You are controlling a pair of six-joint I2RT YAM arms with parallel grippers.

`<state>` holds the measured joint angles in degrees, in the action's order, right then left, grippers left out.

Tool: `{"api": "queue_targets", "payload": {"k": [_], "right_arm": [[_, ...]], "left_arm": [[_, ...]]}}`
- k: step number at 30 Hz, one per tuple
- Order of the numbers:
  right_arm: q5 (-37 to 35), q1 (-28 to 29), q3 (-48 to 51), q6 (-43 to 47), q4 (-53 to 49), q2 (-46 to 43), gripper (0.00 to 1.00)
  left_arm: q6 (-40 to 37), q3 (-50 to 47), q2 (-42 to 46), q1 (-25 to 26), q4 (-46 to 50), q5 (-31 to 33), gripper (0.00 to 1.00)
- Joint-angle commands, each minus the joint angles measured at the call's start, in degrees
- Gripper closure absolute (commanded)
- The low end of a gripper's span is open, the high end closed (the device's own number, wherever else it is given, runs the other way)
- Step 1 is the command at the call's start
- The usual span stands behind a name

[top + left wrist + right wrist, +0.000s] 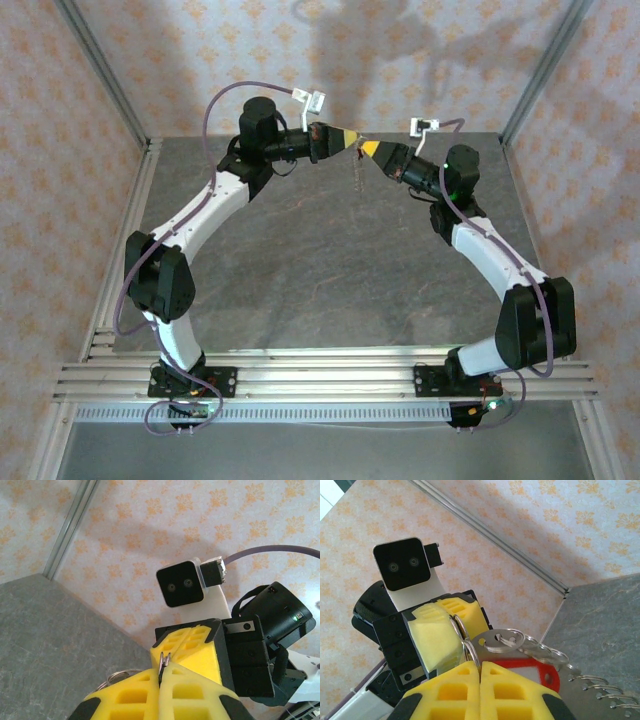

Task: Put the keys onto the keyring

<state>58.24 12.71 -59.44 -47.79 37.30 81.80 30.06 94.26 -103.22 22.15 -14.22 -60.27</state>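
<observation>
- Pinching the pale silvery oval wire keyring (469, 650) in the shut jaws of left gripper (161, 680) and right gripper (480, 675), aloft above the worktop's (300, 260) far middle.
- Dangling the small red-framed key (530, 672) tag just right of it, seemingly threaded already; seating unclear.

This is a robotics lab cell. A grey stone-look table (330, 270) sits inside a frame of aluminium profiles (103, 70), and panels of pale wallpaper with orange flowers (200, 50) close the far and side walls like a backdrop. Along the bottom of the top view, slotted aluminium rails (330, 372) carry the bolted bases of the white-and-black left arm (200, 215) and right arm (490, 252). A purple cable (270, 550) runs to a boxy two-lens wrist camera (181, 584). The left gripper (352, 138) and right gripper (366, 147) have yellow fingers.
</observation>
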Motion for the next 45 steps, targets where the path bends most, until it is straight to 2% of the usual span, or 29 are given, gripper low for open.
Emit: {"api": "queue_targets", "payload": {"k": [1,6,17,27,29,32,38,45], "right_arm": [[1.2,-0.6,1.4,1.1,0.8,-0.8,1.00],[3.1,0.4,0.2,-1.8,4.1,1.2,1.00],[3.4,4.7,-2.8,-0.2,2.2,3.7,1.00],[0.4,4.5,-2.0,4.9,-6.0,0.2,1.00],[-0.5,3.8,-1.6,5.6,-7.5,-0.8,0.85],[-1.3,2.5,-0.4,6.2,-8.9,-2.8,0.72],[-2.3,-1.4,3.2,5.8,-9.3,-6.7,0.68],[-6.8,-2.3,2.8,2.9,-7.1,-8.6,0.67]], "left_arm": [[2.5,0.4,4.5,-0.4,-9.2,3.4,1.00],[2.9,0.7,4.1,-0.2,-9.5,3.8,1.00],[2.8,0.7,4.1,0.5,-9.3,4.3,1.00],[3.8,-0.8,4.5,0.8,-10.4,6.3,1.00],[5.0,-1.6,4.6,0.8,-11.8,7.5,1.00],[7.2,-3.2,4.6,0.8,-14.5,10.0,1.00],[10.5,-4.7,4.3,0.8,-18.6,11.7,1.00],[12.4,-5.8,4.5,1.0,-20.7,12.8,1.00]]}}
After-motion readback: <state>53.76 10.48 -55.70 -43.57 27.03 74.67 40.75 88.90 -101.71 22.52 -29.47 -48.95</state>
